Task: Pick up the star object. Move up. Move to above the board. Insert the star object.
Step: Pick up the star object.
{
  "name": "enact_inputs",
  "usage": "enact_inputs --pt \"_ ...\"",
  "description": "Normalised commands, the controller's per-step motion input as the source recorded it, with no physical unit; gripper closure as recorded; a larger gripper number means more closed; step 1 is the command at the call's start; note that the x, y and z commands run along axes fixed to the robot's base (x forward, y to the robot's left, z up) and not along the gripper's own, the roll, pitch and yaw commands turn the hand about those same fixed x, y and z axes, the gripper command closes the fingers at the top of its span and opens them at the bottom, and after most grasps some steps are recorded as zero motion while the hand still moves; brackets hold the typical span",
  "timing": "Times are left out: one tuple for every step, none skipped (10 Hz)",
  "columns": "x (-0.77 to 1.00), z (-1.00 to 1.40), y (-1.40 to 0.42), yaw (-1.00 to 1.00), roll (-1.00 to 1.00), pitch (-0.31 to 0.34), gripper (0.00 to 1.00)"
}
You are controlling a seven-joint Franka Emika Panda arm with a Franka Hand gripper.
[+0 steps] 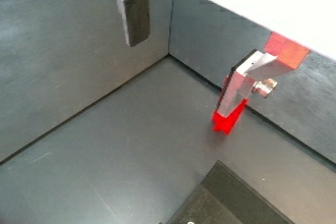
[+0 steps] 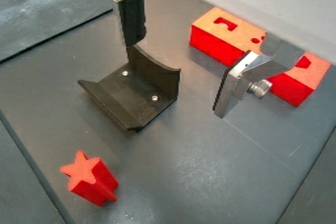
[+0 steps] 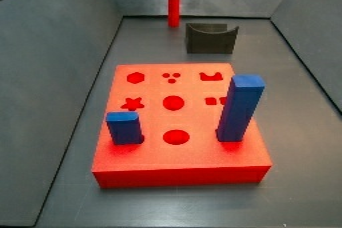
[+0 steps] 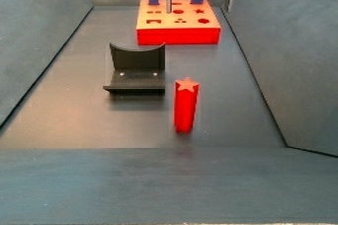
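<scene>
Gripper [image 2: 184, 66] of mine hangs wide open and empty, well above the floor — nothing between the plates. Star object [image 4: 187, 106] stands upright on the floor by itself, near the dark holder [image 4: 136, 68] and well apart from the board [image 3: 177, 122]. Standing tall like that, it should suit a straight top-down grab — still ahead.

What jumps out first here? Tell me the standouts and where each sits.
The big red board fills the floor's middle in a side view, with a tall blue block and a short blue block standing in it. The slender red star object stands alone beyond the dark grey holder. The gripper hangs open above the floor beside the holder, holding nothing.
</scene>
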Motion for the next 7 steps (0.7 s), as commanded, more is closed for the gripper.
enact_inputs --pt "-0.15 0.0 0.03 0.0 0.01 -0.01 0.0" --pt "0.32 -0.02 0.54 0.29 -0.03 0.059 0.0" --pt "0.26 -0.54 0.55 0.27 0.07 -0.01 0.0" --pt "0.06 -0.64 0.49 0.19 0.12 -0.153 0.0" --pt "0.25 -0.64 0.48 0.22 0.08 -0.169 0.0" --pt "0.37 -0.69 0.52 0.23 0.01 -0.17 0.0" --pt "0.25 -0.66 0.5 0.26 0.02 -0.216 0.0"
